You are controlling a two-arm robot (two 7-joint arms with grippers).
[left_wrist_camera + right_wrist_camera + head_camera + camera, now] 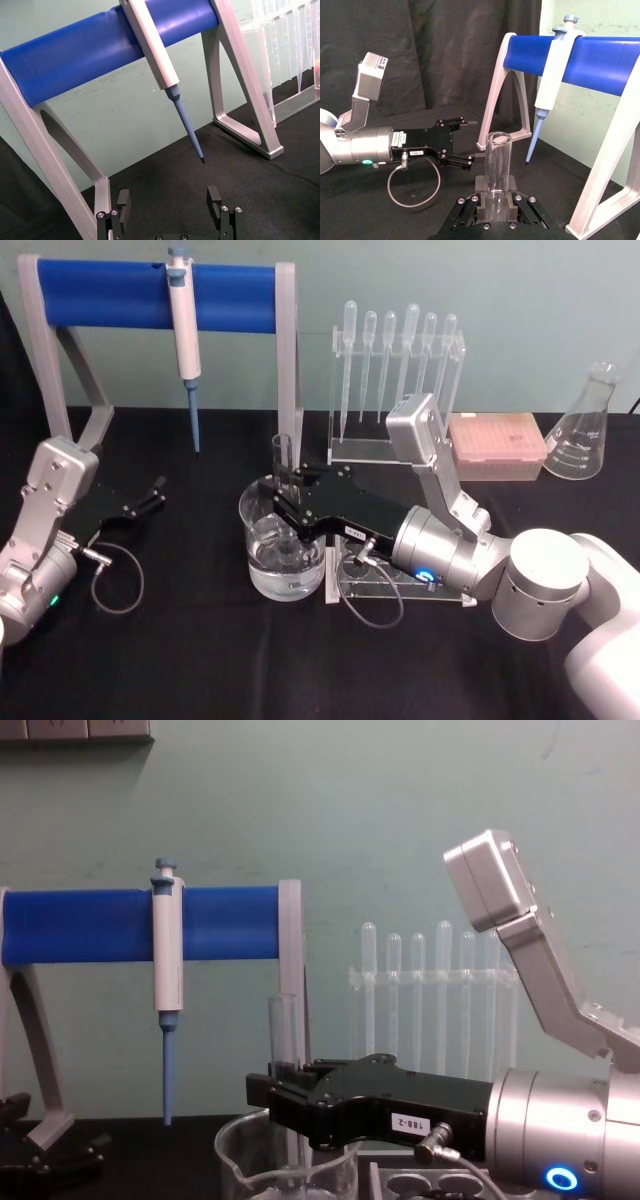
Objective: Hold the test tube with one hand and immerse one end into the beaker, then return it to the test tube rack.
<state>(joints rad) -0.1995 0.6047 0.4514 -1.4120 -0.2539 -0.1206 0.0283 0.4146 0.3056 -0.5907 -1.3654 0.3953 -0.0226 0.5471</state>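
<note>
The test tube (283,452) stands upright over the beaker (262,558), and my right gripper (284,496) is shut on its middle. In the chest view the test tube (282,1032) rises above the right gripper (285,1098), and its lower part reaches down inside the beaker (240,1168). The beaker holds clear liquid; I cannot tell whether the tube's end touches it. From the right wrist, the test tube (497,160) sits clamped between the right gripper (497,189) fingers. My left gripper (145,502) rests open at the table's left, also seen as the left gripper (169,201) and the left gripper (462,140).
A blue-barred stand (110,292) with a hanging pipettor (184,335) stands at the back left. A rack of plastic pipettes (395,360), a pink tip box (495,445) and a conical flask (585,430) line the back right. A clear holed rack (385,585) lies under my right wrist.
</note>
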